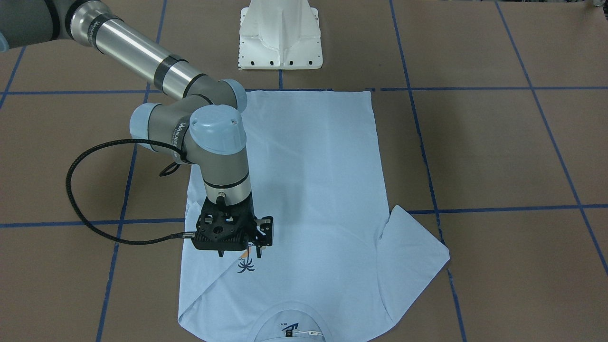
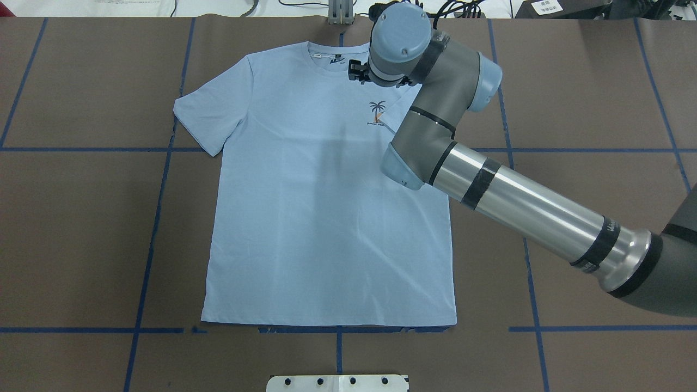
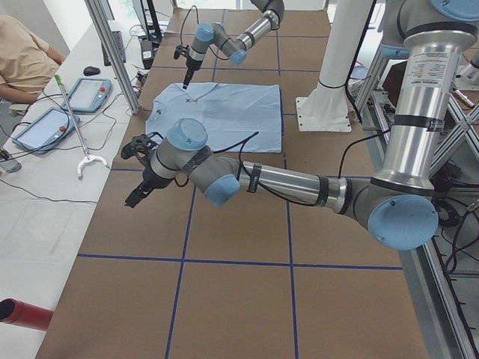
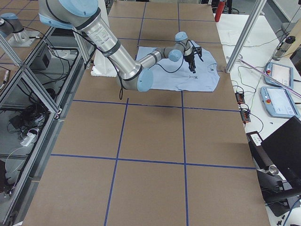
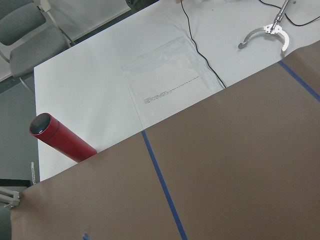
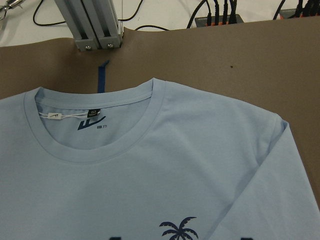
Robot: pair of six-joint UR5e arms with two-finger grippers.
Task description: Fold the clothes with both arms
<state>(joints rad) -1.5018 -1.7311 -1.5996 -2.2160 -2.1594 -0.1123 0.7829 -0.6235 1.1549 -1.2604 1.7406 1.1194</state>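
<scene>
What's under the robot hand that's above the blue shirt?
The light-blue T-shirt, lying on the brown table. Its palm-tree print peeks out beside the right gripper. The cloth straight beneath the gripper is covered.

Overhead, the right arm (image 2: 435,125) hides part of the shirt (image 2: 326,218). The right tool (image 1: 240,254) has its jaws masked by its own body. The collar (image 1: 289,323) is cut by the front view's bottom edge. The left tool (image 3: 135,198) shows in the left view, but its jaws are too small to read. The palm print (image 6: 178,230) is cropped in the right wrist view.

2 silver-grey arms (image 1: 137,54), light-blue joint caps (image 1: 216,128)
</scene>
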